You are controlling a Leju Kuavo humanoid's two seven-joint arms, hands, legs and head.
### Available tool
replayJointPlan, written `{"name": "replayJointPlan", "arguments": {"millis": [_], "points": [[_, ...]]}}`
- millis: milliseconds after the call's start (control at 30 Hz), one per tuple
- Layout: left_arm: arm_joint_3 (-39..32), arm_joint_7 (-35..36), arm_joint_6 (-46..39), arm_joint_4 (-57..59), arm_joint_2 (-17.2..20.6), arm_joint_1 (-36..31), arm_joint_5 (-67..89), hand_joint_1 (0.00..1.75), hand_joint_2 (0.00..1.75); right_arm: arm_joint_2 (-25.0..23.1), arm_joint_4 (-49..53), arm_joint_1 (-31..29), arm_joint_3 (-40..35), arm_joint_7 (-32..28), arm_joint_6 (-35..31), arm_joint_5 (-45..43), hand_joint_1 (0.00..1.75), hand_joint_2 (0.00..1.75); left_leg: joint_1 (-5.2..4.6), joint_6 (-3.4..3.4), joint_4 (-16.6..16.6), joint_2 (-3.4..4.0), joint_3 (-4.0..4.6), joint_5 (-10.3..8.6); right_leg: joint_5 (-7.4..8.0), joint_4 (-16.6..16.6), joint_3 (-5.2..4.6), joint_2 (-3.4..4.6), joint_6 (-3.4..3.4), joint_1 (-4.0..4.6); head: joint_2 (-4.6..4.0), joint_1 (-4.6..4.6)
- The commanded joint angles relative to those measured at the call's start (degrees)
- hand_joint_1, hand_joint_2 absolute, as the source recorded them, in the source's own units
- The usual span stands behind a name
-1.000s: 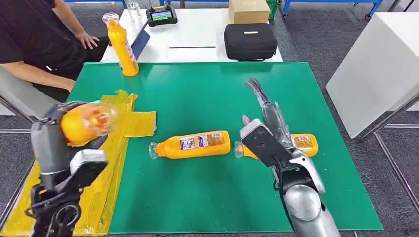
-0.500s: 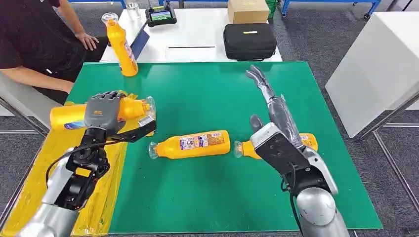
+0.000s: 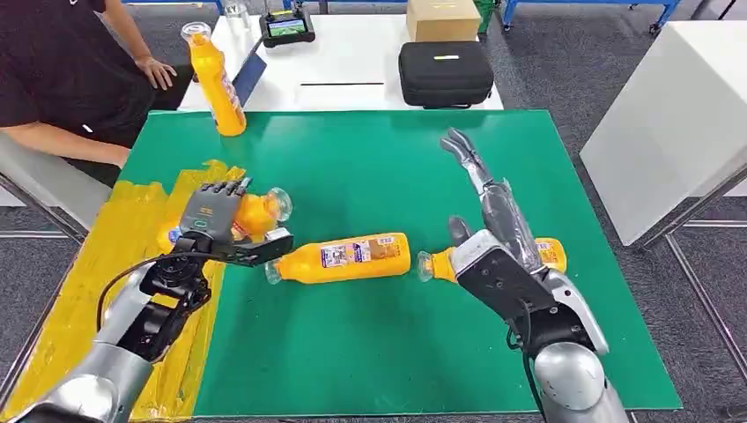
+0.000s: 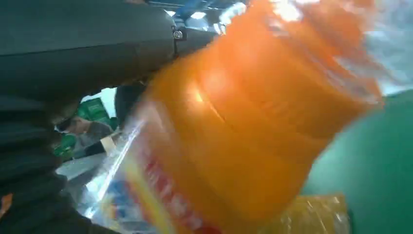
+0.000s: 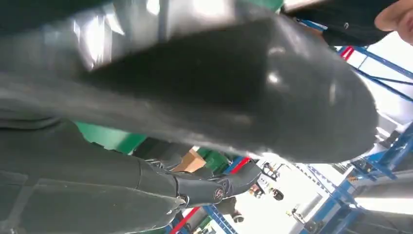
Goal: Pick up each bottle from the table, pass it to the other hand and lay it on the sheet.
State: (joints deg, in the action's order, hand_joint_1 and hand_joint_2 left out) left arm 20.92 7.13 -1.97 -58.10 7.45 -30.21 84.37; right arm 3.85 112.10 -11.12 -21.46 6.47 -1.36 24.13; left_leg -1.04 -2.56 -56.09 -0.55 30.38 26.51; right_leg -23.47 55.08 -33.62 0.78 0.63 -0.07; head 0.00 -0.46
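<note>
Orange bottle gripped under left hand fingers, over sheet edge.

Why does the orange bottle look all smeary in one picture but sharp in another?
In the left wrist view the bottle sits right against the camera and is blurred, with bright glare spots on its plastic. In the head view the same bottle, held in the left hand, looks sharp. The right wrist view is smeared too, with shiny glare on the dark right hand.
</note>
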Motion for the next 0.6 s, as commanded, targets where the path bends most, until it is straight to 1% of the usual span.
{"name": "replayJointPlan", "arguments": {"millis": [33, 67, 133, 167, 267, 333, 467, 567, 600], "points": [[2.53, -0.86, 1.77, 4.59, -1.25, -1.70, -1.53, 0.00, 0.00, -0.17, 0.48, 1.95, 2.31, -0.09, 1.28, 2.34, 0.00, 0.00, 0.09, 0.23, -0.01, -0.07, -0.19, 0.09, -0.11, -0.04, 0.25, -0.18, 0.01, 0.08, 0.00, 0.00], [2.35, -1.11, 2.25, 4.27, -1.39, -1.62, -1.97, 0.00, 0.00, -0.63, 0.98, 2.39, 2.93, 0.54, 1.85, 2.85, 0.00, 0.00, 0.04, 0.15, -0.01, -0.07, -0.08, 0.04, -0.07, 0.00, 0.12, -0.14, 0.01, 0.03, 0.00, 0.02], [2.29, -1.42, 2.57, 3.17, -1.58, -1.28, -2.51, 0.00, 0.00, -0.74, 1.99, 3.43, 3.89, 0.64, 2.14, 3.43, 0.00, 0.00, 0.09, 0.25, -0.03, -0.10, -0.16, 0.10, -0.13, -0.01, 0.23, -0.21, 0.01, 0.07, 0.00, 0.02], [2.33, -1.44, 2.56, 2.89, -1.58, -1.18, -2.53, 0.00, 0.00, -0.67, 2.26, 3.69, 4.04, 0.60, 2.16, 3.51, 0.00, 0.00, 0.06, 0.16, 0.00, -0.09, -0.10, 0.06, -0.08, -0.02, 0.16, -0.17, 0.01, 0.05, 0.00, 0.00], [2.47, -1.43, 3.95, 1.23, -1.63, -0.93, -2.86, 0.00, 0.00, -0.88, 3.67, 5.30, 5.48, 0.69, 2.65, 4.36, 0.00, 0.00, 0.07, 0.20, -0.02, -0.13, -0.12, 0.08, -0.11, -0.02, 0.19, -0.21, 0.02, 0.06, 0.00, 0.00], [2.47, -1.43, 3.95, 1.23, -1.63, -0.93, -2.86, 0.00, 0.00, -0.88, 3.67, 5.30, 5.48, 0.69, 2.65, 4.36, 0.00, 0.00, 0.04, 0.11, 0.00, -0.06, -0.02, 0.03, -0.04, -0.02, 0.06, -0.10, 0.02, 0.03, 0.00, 0.00], [2.25, -1.35, 4.37, 0.91, -1.70, -0.78, -3.24, 0.00, 0.00, -1.11, 3.80, 5.43, 5.70, 0.74, 2.93, 4.72, 0.00, 0.00, 0.08, 0.20, -0.04, -0.03, -0.11, 0.08, -0.08, -0.01, 0.17, -0.12, 0.02, 0.06, 0.00, -0.02], [0.82, -1.32, 5.34, -1.21, -2.49, -0.08, -5.27, 0.00, 0.00, -2.10, 5.08, 7.36, 7.56, 0.33, 3.72, 6.55, 0.00, 0.00, 0.03, 0.11, 0.00, -0.07, -0.01, 0.01, -0.03, -0.01, 0.05, -0.11, 0.01, 0.02, 0.00, 0.00], [0.28, -1.19, 5.57, -2.79, -2.46, 0.50, -5.90, 0.00, 0.00, -2.36, 5.60, 8.23, 8.30, 0.18, 4.23, 7.40, 0.00, 0.00, 0.08, 0.19, -0.02, -0.11, -0.08, 0.06, -0.08, -0.02, 0.15, -0.19, 0.01, 0.06, 0.00, 0.02]]}}
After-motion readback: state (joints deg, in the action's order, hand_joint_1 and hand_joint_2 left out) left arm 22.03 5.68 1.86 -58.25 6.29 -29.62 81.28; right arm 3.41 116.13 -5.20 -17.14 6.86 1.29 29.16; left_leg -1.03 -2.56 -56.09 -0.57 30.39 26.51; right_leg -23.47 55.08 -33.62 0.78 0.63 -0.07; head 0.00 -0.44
